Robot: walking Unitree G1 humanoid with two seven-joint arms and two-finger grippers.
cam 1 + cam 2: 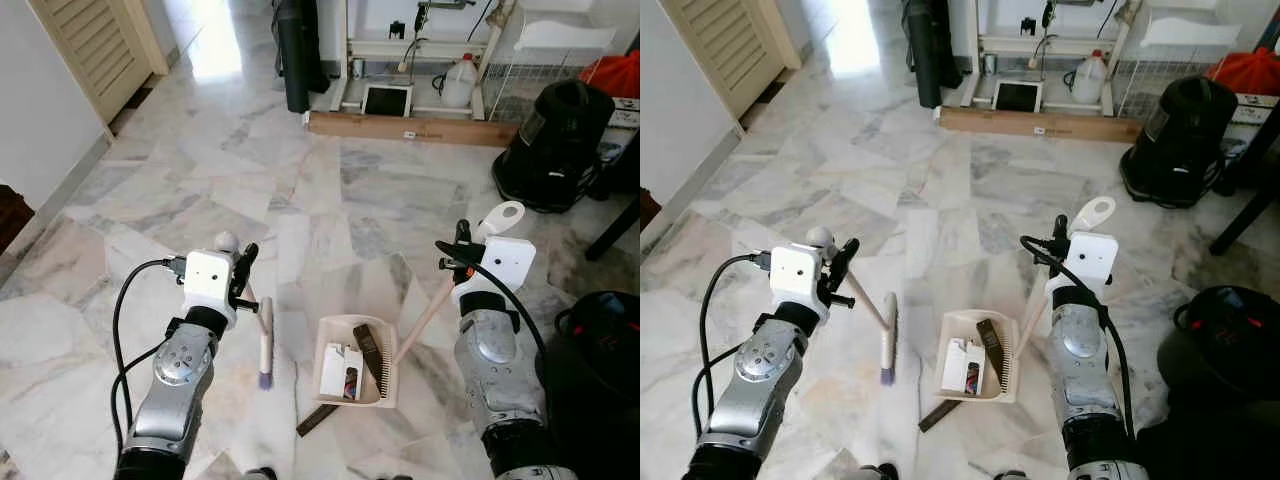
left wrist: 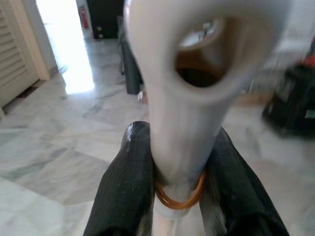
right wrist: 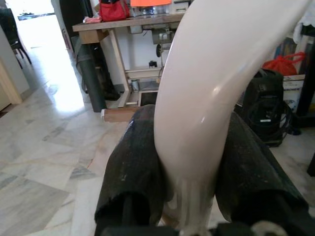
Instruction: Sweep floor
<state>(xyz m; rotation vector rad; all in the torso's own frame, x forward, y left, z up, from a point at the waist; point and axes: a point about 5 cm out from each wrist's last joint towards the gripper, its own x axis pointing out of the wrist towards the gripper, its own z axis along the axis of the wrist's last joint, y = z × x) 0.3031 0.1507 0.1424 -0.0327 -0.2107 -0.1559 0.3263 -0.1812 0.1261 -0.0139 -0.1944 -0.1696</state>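
Marble floor [image 1: 330, 190], grey-white veined tiles, spans the whole scene. Louvred cream door [image 1: 95, 45] stands at far left.

Left gripper [image 1: 243, 277] sits high over the floor, left of centre. Left wrist view: both black fingers [image 2: 123, 191] clamped on the cream handle of the long-handled broom, an orange rubber band round the handle just at the fingers, hanging loop of the handle end above them. Broom slopes down from the gripper; purple-tipped bristle end is at the floor, just left of the dustpan.

Cream plastic long-handled dustpan [image 1: 352, 375] rests on the floor between the two arms. Inside it: a dark brown comb-like strip [image 1: 370, 357] leaning along the right wall and a white card-like piece [image 1: 335, 370] with a small dark item beside it; can't tell what that is. Dark flat strip [image 1: 317, 419] lies on the floor touching the pan's front lip.

Right gripper [image 1: 455, 262] is right of the pan, fingers [image 3: 135, 182] closed on the pan's cream handle near its looped top end [image 1: 500, 217]. Handle runs diagonally down-left to the pan.

Background, left to right: black upright bag [image 1: 295, 55], cardboard strip [image 1: 410, 128] on the floor, white plastic jug [image 1: 460, 82], white wire rack [image 1: 545, 70], black round bin [image 1: 555, 140].
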